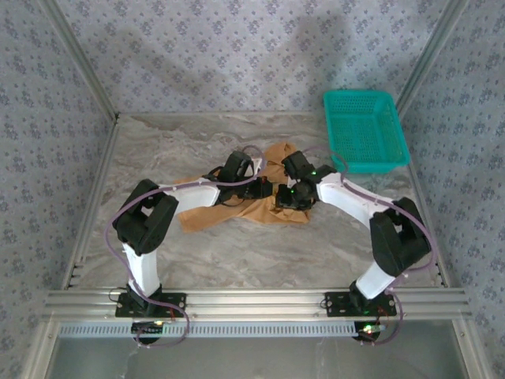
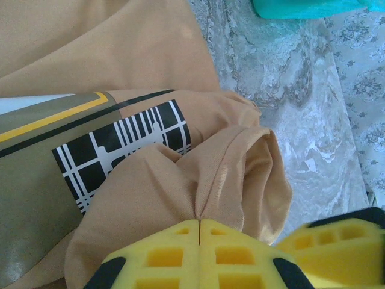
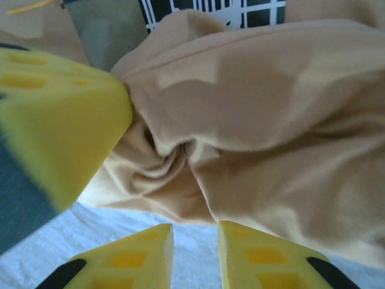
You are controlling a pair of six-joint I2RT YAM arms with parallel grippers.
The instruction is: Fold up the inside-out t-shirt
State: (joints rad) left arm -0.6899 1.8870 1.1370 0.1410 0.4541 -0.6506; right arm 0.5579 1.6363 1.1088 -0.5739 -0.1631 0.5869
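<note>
The inside-out t-shirt (image 1: 211,210), orange-tan, lies bunched in the middle of the marble table (image 1: 260,253). In the left wrist view a printed patch (image 2: 120,147) with a black-and-white grid and an olive panel with a yellow stripe shows on it. My left gripper (image 2: 199,224) is shut, pinching a seam fold of the t-shirt (image 2: 180,186). From above, the left gripper (image 1: 266,189) and the right gripper (image 1: 286,196) sit close together over the cloth. My right gripper (image 3: 195,244) is open, its fingers just short of a gathered bunch of the t-shirt (image 3: 252,120), nothing between them.
A teal plastic basket (image 1: 364,130) stands at the back right of the table; its edge (image 2: 313,7) shows in the left wrist view. Patterned walls and metal frame posts enclose the table. The left gripper's yellow finger (image 3: 60,120) is close at the left of the right wrist view.
</note>
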